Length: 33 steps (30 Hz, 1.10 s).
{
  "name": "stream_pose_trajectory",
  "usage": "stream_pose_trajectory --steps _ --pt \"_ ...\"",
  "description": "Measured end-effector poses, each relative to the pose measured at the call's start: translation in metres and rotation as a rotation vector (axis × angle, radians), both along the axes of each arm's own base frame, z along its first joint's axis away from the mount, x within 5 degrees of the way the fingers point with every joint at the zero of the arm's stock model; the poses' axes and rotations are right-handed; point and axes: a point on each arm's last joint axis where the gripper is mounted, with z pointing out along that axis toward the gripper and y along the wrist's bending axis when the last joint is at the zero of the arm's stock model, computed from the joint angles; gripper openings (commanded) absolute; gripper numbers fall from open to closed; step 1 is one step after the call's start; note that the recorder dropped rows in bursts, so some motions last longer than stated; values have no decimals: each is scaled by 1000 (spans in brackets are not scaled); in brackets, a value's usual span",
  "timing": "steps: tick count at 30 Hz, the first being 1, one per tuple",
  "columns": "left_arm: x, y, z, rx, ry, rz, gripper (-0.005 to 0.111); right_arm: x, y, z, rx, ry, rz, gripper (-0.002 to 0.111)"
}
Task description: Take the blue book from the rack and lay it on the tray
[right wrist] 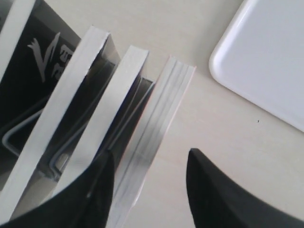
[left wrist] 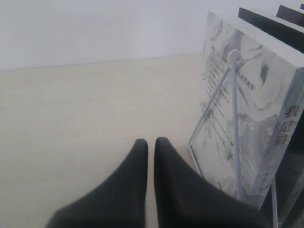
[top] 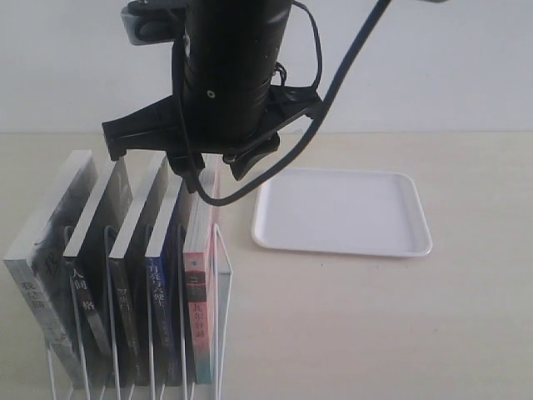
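Observation:
The blue book (top: 160, 275) stands in the wire rack (top: 222, 258), fourth from the left, just left of the pink-spined book (top: 196, 300). My right gripper (top: 215, 171) hangs open over the far top ends of these two books. In the right wrist view the gripper (right wrist: 149, 161) straddles the pink-spined book's page edge (right wrist: 164, 109). One finger (right wrist: 100, 178) sits over the gap beside the blue book's page edge (right wrist: 124, 88). The white tray (top: 341, 212) lies empty to the right. My left gripper (left wrist: 151, 142) is shut and holds nothing, low over the table.
A grey marbled book (top: 46, 242) and two black-covered books (top: 96, 242) fill the rack's left slots. In the left wrist view the marbled book (left wrist: 251, 109) and a rack wire (left wrist: 233, 123) stand close beside the fingers. The tray's corner (right wrist: 256, 61) lies near the right gripper.

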Motion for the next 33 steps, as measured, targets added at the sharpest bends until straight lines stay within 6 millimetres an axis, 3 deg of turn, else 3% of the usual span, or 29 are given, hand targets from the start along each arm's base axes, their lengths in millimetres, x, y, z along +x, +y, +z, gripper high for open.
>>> stream_pose_trajectory --steps 33 --pt "0 0 0 0 0 0 5 0 0 0 5 6 -17 46"
